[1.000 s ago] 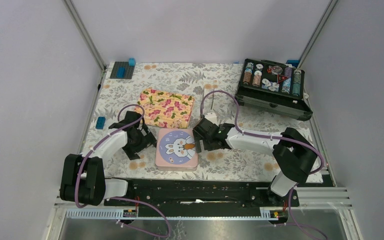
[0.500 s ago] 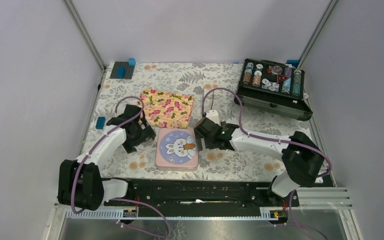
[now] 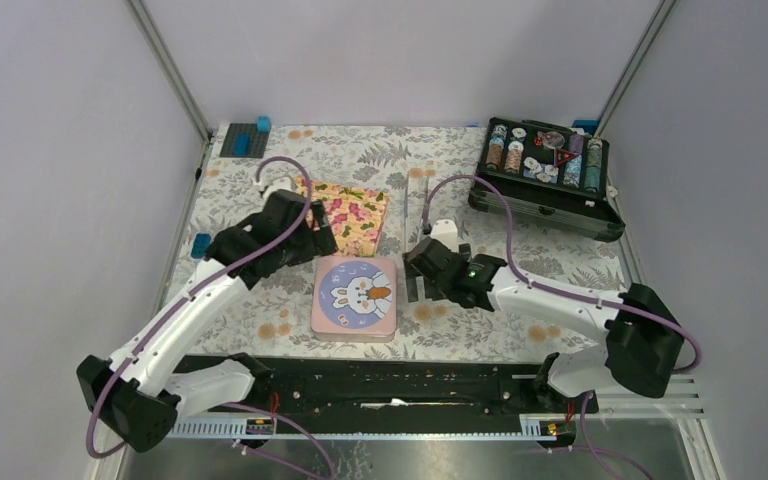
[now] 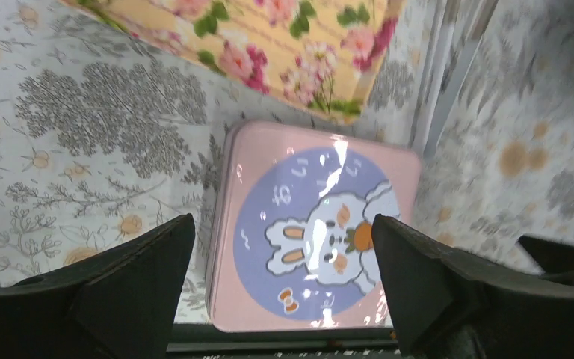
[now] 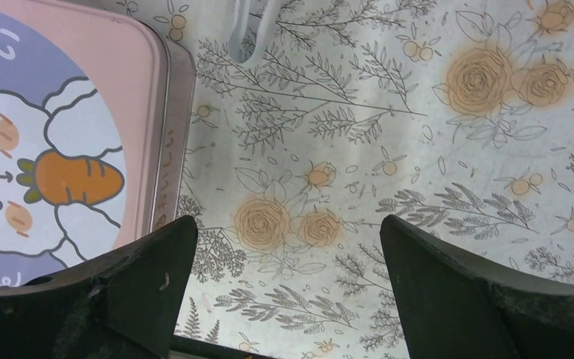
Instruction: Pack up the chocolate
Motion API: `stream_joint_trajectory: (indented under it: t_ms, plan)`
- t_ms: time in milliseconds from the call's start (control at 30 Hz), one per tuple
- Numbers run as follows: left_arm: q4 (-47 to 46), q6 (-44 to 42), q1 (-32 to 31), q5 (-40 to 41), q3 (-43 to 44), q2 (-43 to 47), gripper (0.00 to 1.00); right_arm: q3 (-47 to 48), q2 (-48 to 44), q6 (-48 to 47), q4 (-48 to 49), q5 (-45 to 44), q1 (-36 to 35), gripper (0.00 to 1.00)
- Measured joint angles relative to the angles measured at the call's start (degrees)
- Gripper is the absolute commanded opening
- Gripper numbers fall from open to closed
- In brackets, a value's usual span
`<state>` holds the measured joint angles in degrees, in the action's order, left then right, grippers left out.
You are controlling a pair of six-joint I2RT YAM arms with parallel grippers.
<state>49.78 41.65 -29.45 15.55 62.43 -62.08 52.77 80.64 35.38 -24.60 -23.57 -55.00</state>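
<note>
Two things sit mid-bench: a shut pink tin and, just behind, a flat floral bag. No chocolate shows; it may lie inside one. Such pieces are likely light and brittle, best pinched gently at the sides. The left jaws and right jaws gape, empty. The far case holds chips.

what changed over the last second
The left pincer swung toward the far side, from beside the pink tin to the near edge of the floral bag. The right pincer edged rightward, away from the tin. Both are open and empty. Tin, floral bag and chip case stayed put.
</note>
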Motion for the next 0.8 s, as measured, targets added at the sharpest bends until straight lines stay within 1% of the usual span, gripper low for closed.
stream_joint_trajectory:
  t_ms: [133,200,300,367,433,633,700,800]
  plan:
    - [2.4,1.9,-8.8,4.3,-0.3,-2.8,0.94,-1.8,-3.2,0.7,-0.3,-0.4,0.0,1.0]
    - [3.5,3.5,-10.4,7.1,-2.0,-5.3,0.93,-2.3,-4.3,1.0,-0.3,-0.6,0.1,0.99]
    - [5.2,6.7,-10.5,10.7,-7.3,-8.9,0.91,-3.0,-5.1,1.5,-0.3,-0.8,0.1,1.0]
    - [6.1,8.9,-10.2,11.6,-11.1,-10.8,0.91,-3.6,-5.2,1.9,-0.3,-0.8,0.1,1.0]
    - [6.3,11.1,-10.1,12.5,-12.3,-11.3,0.9,-4.2,-5.2,2.1,-0.3,-0.8,0.1,1.0]
    - [7.9,12.9,-10.1,13.2,-11.2,-10.9,0.9,-5.5,-5.9,2.4,-0.4,-0.8,0.1,1.0]
    - [8.7,12.8,-10.1,13.3,-9.0,-10.7,0.9,-5.5,-6.9,2.4,-0.4,-0.8,0.1,1.0]
    - [9.3,12.2,-10.1,13.5,-3.0,-9.7,0.9,-5.6,-8.9,2.4,-0.4,-0.8,0.1,1.0]
